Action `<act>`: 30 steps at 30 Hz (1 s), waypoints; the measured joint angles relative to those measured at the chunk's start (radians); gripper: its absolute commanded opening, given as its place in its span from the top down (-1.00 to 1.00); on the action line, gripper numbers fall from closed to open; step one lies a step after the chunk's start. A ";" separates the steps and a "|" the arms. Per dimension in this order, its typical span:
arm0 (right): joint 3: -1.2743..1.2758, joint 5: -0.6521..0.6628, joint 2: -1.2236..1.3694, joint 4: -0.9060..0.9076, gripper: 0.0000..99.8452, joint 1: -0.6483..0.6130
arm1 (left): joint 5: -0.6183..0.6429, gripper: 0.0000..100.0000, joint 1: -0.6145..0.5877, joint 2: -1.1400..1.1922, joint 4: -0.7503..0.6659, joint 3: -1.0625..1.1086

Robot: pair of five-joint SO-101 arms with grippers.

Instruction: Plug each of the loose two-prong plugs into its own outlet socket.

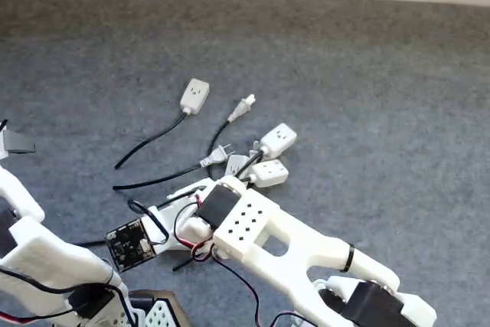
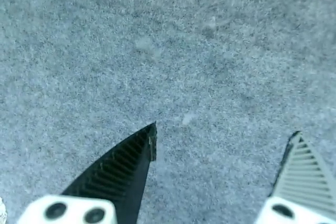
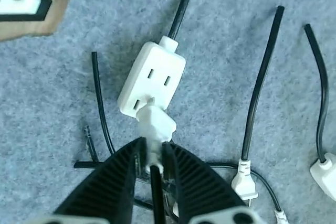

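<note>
My right gripper is shut on a white two-prong plug. The plug's nose touches the face of a white outlet socket at one of its slot pairs; the prongs are hidden. In the high view this socket lies mid-table by the right gripper. Four more sockets lie beyond it. Loose plugs rest on the carpet between them. One loose plug lies beside my right fingers. My left gripper hangs open over bare grey carpet.
Black cords trail left from the sockets and plugs. A small circuit board with wires sits by the right arm's wrist. The left arm stands at the front left corner. Open carpet spreads to the back and right.
</note>
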 measured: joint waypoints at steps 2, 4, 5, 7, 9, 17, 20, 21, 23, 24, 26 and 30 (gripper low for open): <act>0.000 0.000 0.003 0.000 0.99 0.000 | 0.000 0.25 0.000 0.000 0.000 0.000; 0.000 0.000 0.006 0.000 0.99 0.000 | 0.000 0.25 0.000 0.000 0.000 0.000; 0.000 0.003 0.008 0.005 0.99 0.000 | 0.000 0.25 0.000 0.000 0.000 0.000; -0.009 0.031 0.021 0.034 0.99 0.000 | 0.000 0.25 0.000 0.000 0.000 0.000; -0.038 0.051 0.023 0.072 0.99 0.000 | 0.000 0.25 0.000 0.000 0.000 0.000; -0.120 0.018 0.044 0.187 0.99 -0.002 | 0.000 0.25 0.000 0.000 0.000 0.000; -0.124 -0.141 0.044 0.163 0.99 0.038 | 0.000 0.25 0.006 0.000 0.000 0.000; -0.132 -0.209 0.044 0.146 0.99 0.064 | 0.000 0.25 0.014 0.000 0.009 0.000; -0.155 -0.348 0.044 0.115 0.99 0.118 | 0.000 0.25 0.041 0.000 0.051 -0.008; -0.169 -0.408 0.044 0.106 0.99 0.149 | 0.000 0.25 0.058 0.000 0.081 -0.018; -0.187 -0.514 0.040 0.086 0.99 0.207 | 0.000 0.25 0.097 -0.012 0.147 -0.043; -0.193 -0.697 -0.072 0.063 0.99 0.302 | 0.000 0.25 0.170 -0.091 0.272 -0.069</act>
